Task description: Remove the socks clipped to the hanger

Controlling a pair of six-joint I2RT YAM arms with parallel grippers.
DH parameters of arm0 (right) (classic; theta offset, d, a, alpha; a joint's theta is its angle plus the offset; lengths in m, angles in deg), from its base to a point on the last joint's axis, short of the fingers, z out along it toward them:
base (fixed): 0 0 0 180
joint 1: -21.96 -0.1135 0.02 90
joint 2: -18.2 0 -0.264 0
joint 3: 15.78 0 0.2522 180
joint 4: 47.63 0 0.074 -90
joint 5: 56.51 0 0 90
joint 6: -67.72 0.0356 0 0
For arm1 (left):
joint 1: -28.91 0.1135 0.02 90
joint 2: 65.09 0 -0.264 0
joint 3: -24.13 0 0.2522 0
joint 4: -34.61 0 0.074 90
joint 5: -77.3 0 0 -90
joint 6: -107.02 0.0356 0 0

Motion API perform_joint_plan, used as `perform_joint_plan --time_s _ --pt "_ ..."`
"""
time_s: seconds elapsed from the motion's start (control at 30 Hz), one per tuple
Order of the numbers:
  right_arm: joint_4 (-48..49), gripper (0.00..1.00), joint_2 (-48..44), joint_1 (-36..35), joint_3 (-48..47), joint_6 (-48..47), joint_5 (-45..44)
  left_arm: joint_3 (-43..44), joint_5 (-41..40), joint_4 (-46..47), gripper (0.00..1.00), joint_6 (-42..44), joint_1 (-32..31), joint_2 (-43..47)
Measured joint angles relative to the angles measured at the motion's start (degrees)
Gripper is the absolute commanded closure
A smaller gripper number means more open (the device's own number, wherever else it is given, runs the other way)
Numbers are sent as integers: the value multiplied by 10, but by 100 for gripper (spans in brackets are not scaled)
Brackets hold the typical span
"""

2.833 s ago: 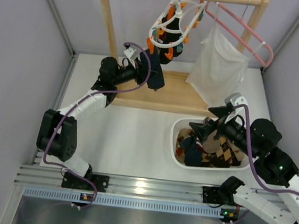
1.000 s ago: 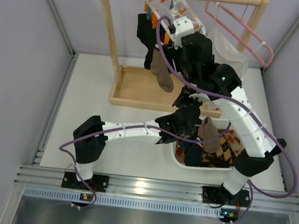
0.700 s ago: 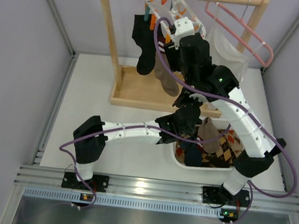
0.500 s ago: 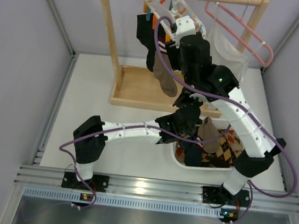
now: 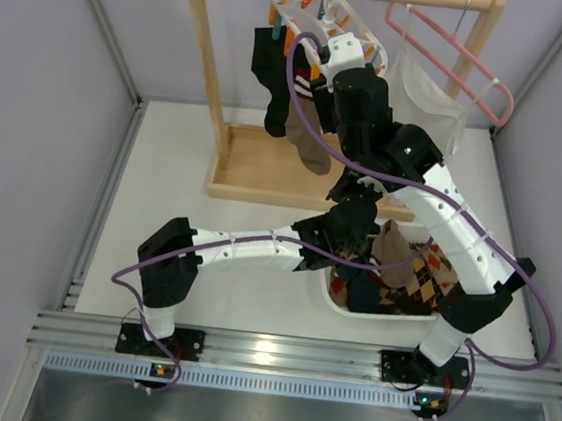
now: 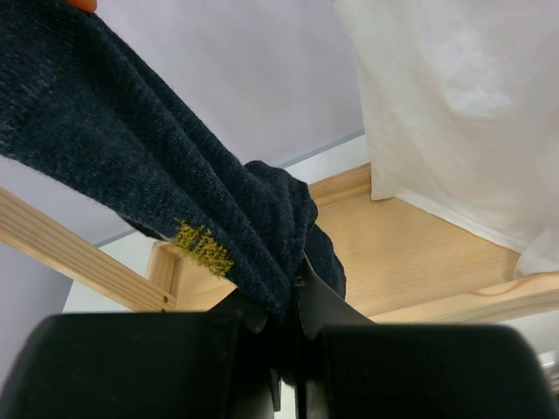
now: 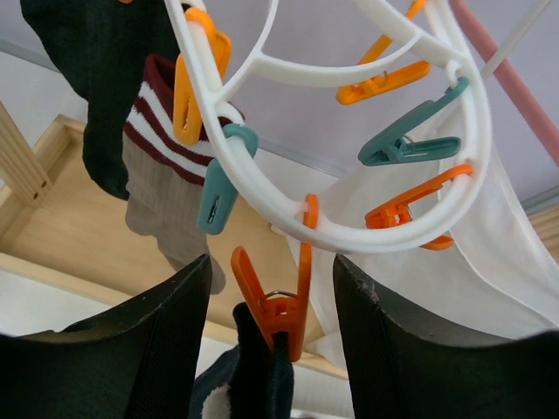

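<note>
Below hanger (image 7: 367,243), sock (image 6: 175,188) in left tool (image 6: 285,307)

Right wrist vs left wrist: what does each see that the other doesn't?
Right wrist only: hanger, its clips, a striped sock, and the open right end effector straddling one orange clip. Left wrist only: left end effector shut on a navy sock. Both: bag, rack base, likely that same sock.

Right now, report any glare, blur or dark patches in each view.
Top external: evenly lit, glare spot on the metal rail. Left wrist: knit of the navy sock crisp, left pincer a soft black mass. Right wrist: clips sharp, right pincer in silhouette.
</note>
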Motion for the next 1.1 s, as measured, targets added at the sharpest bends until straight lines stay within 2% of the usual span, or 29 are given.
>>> perform_joint_plan --time_s 0.17,0.4,0.57,0.7,0.77,0.83,0.9,0.97,1.03,1.1 --pt "20 47 -1 0 40 5 2 0 0 0 100 -1 0 0" --pt "41 50 1 0 43 0 -10 0 1 0 100 -4 0 0" --pt "57 62 1 0 43 -9 -17 -5 2 0 100 -6 0 0" --pt "60 68 1 0 43 -12 -21 -8 3 0 100 -9 0 0" --pt "63 75 1 0 43 -13 -21 -11 5 0 100 -13 0 0" --pt "69 75 1 0 43 -12 -20 -17 9 -3 100 -16 -2 0" --pt "72 84 1 0 44 -11 -18 -28 14 -5 100 -20 -4 2" --pt "76 77 1 0 48 -11 -15 -41 16 -10 100 -28 -6 6" --pt "78 58 1 0 51 -10 -10 -57 18 -16 100 -37 -6 15" --pt "80 53 -1 0 55 -6 -1 -77 27 -22 100 -48 -6 31"
